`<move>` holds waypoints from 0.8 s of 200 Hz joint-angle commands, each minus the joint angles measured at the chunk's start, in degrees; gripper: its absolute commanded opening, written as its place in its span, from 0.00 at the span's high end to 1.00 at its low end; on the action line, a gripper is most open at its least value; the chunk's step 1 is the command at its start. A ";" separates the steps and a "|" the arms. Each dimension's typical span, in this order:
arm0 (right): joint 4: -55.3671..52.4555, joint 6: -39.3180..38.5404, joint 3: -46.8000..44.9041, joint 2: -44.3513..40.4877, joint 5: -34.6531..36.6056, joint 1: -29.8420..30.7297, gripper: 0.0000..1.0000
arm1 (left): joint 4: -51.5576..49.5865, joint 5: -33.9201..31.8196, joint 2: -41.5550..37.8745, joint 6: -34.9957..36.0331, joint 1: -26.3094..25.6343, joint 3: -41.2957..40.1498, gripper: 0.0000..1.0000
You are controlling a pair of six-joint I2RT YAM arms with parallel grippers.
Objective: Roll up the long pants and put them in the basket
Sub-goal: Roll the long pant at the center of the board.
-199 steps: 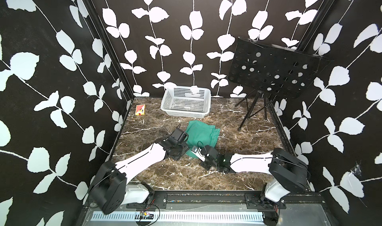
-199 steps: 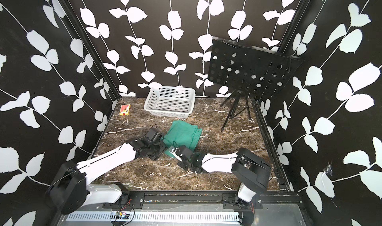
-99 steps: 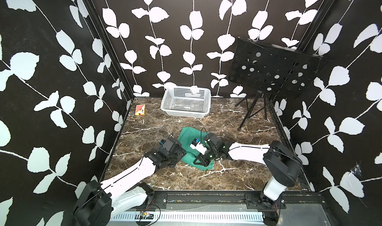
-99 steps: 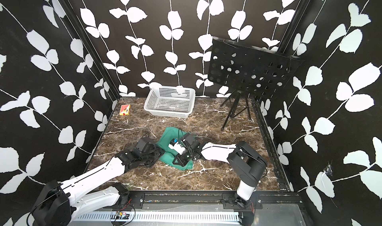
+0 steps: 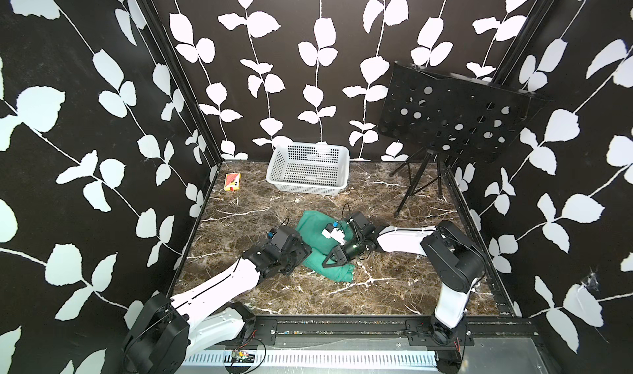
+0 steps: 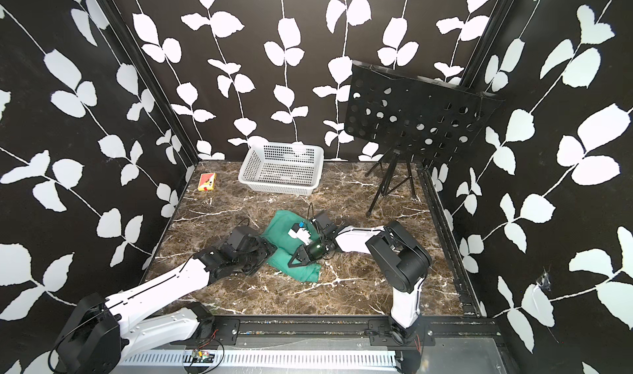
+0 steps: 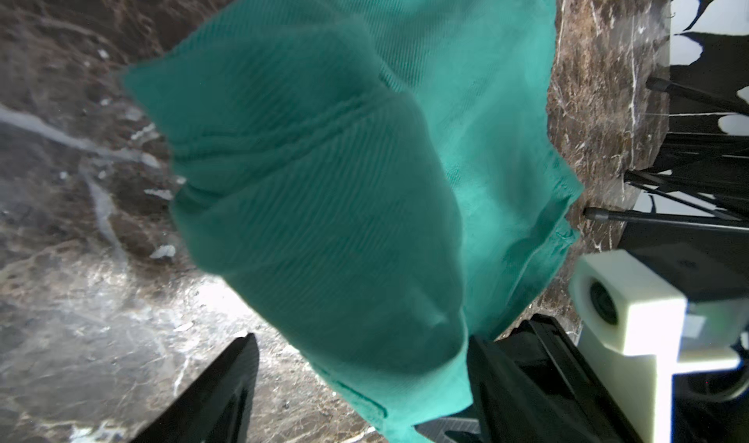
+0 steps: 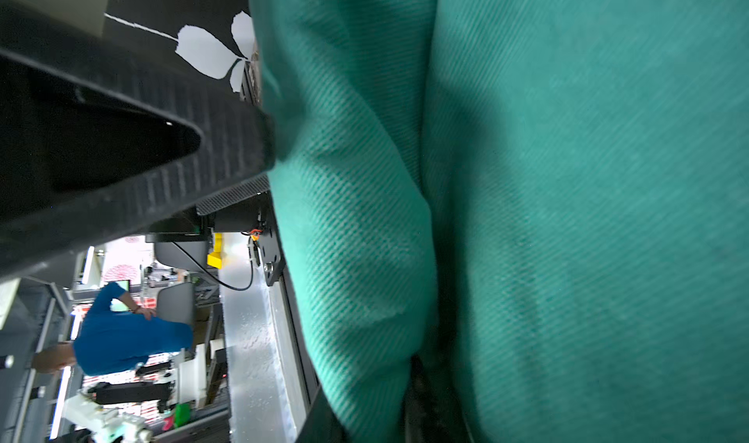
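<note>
The long pants [image 5: 317, 240] lie as a bunched teal-green bundle in the middle of the marble table, seen in both top views [image 6: 282, 233]. My right gripper [image 5: 334, 257] rests on the bundle's near part, shut on a fold of the cloth [image 8: 356, 299]. Its jaws show only as dark edges at the fold, in the right wrist view [image 8: 364, 414]. My left gripper [image 7: 360, 380] is at the bundle's left edge, open. Its two black fingers [image 7: 227, 392] stand wide apart, with a loose fold of the pants [image 7: 324, 201] lying between them.
A white plastic basket [image 5: 337, 163] stands at the back of the table. A small red and yellow box [image 5: 232, 182] lies at the back left. A black perforated music stand [image 5: 445, 122] on a tripod [image 5: 419, 184] occupies the back right.
My right arm turned its gripper while staying at the pants. My left gripper opened.
</note>
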 commanded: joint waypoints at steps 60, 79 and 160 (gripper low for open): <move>-6.39 4.57 -0.76 -0.53 6.12 -1.28 0.81 | -1.87 0.78 9.35 1.14 1.54 2.01 0.39; -5.50 5.70 -1.28 -1.65 8.08 -1.26 0.71 | -2.88 1.17 11.68 1.12 1.56 2.69 0.53; -3.65 -14.03 -8.85 -24.38 42.69 6.17 0.36 | -3.68 3.89 17.46 1.63 1.76 4.50 0.63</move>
